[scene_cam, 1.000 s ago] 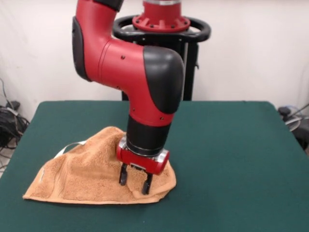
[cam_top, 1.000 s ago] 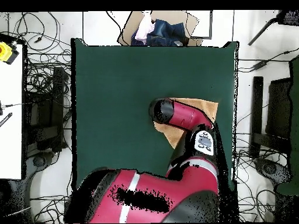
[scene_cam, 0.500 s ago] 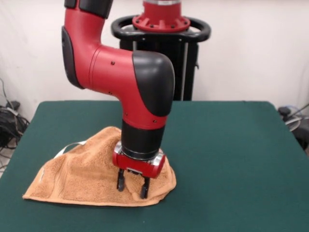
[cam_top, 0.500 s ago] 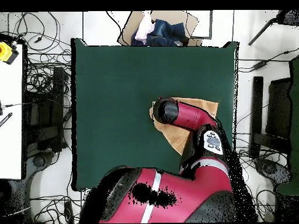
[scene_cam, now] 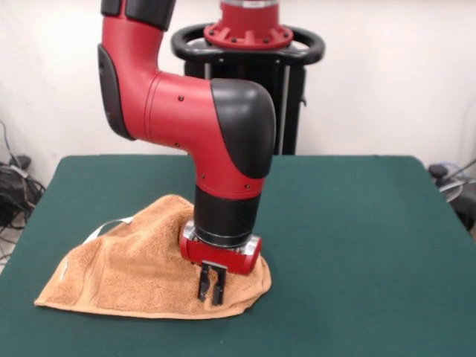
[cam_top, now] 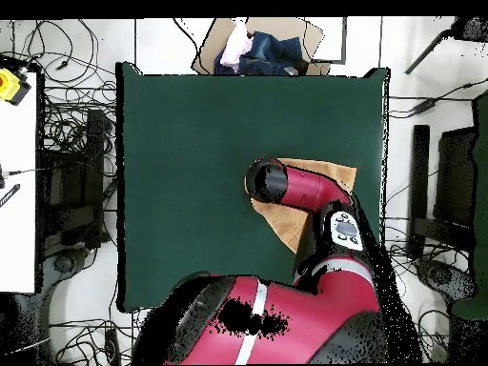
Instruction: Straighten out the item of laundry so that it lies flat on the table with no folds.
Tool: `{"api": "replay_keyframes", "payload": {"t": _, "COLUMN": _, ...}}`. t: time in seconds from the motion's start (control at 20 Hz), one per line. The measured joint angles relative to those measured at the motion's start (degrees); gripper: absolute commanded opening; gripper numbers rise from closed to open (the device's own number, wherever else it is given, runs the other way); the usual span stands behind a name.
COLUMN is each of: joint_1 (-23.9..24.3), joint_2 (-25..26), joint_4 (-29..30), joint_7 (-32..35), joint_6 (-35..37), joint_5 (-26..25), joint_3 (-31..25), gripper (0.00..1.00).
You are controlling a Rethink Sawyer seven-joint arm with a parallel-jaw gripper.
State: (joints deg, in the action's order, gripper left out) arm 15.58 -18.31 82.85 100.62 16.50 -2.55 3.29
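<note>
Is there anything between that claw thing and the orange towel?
Nothing: in the front view the end effector sits right down on the towel, its fingers drawn together on the cloth.

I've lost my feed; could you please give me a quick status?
Gripper shut on towel, near its corner. Towel bunched, folds remain. Table around it unobstructed.

A robotics lab: tangled cables ring the felt table (bare white walls).
</note>
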Motion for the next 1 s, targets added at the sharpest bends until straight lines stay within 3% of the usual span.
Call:
{"api": "replay_keyframes", "payload": {"t": 0.7, "joint_1": -0.1, "joint_2": -0.1, "joint_4": 0.0, "joint_7": 0.0, "joint_6": -0.1, "joint_5": -0.8, "joint_3": 0.0, "gripper": 0.0}}
{"api": "replay_keyframes", "payload": {"t": 1.0, "joint_1": 0.2, "joint_2": -1.1, "joint_4": 1.0, "joint_7": 0.0, "joint_6": -0.2, "joint_5": -3.5, "joint_3": -1.0, "gripper": 0.0}}
